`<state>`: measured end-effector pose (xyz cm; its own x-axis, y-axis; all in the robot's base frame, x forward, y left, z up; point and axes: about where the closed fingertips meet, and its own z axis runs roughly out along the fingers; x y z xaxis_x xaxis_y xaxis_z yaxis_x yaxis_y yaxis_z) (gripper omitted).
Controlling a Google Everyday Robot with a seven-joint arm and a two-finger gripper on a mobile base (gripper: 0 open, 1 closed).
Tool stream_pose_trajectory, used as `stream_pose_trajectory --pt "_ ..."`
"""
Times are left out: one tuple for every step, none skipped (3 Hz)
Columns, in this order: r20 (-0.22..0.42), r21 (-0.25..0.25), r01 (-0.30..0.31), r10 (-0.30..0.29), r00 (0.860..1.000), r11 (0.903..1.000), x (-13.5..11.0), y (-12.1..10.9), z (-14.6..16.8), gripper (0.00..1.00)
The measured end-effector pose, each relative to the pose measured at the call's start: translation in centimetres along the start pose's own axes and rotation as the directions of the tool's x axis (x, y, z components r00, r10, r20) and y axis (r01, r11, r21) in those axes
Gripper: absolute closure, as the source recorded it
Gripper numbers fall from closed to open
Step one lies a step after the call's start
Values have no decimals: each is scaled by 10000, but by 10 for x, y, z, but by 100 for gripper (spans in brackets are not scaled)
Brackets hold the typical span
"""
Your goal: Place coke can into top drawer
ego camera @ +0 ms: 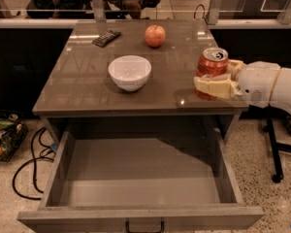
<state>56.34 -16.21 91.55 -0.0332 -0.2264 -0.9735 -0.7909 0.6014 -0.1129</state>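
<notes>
The gripper grasps the upright coke can. Both hang above the table's right front corner.

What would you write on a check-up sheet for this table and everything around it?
Surface: table, brown, shiny top.
Job's things: can, red, in the hand, over the table's right front corner; drawer, open, nothing seen inside.
Clutter: white bowl, apple, dark flat gadget at the back.
Grippers: hand, shut on the can, right side.
Cables: black cords on the floor, left.
Surroundings: speckled floor; black stand, right.
</notes>
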Motion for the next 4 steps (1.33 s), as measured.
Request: stream_pose_trajectory --pt "-266 -408 200 -211 9994 9990 17 65 -29 100" --pt "-608 -1195 532 -608 9963 9914 40 119 -43 100" --pt "-971 -1866 427 -617 9934 9815 81 143 -32 100" --pt "-1128 -2441 401 -694 9912 9689 122 161 11 100"
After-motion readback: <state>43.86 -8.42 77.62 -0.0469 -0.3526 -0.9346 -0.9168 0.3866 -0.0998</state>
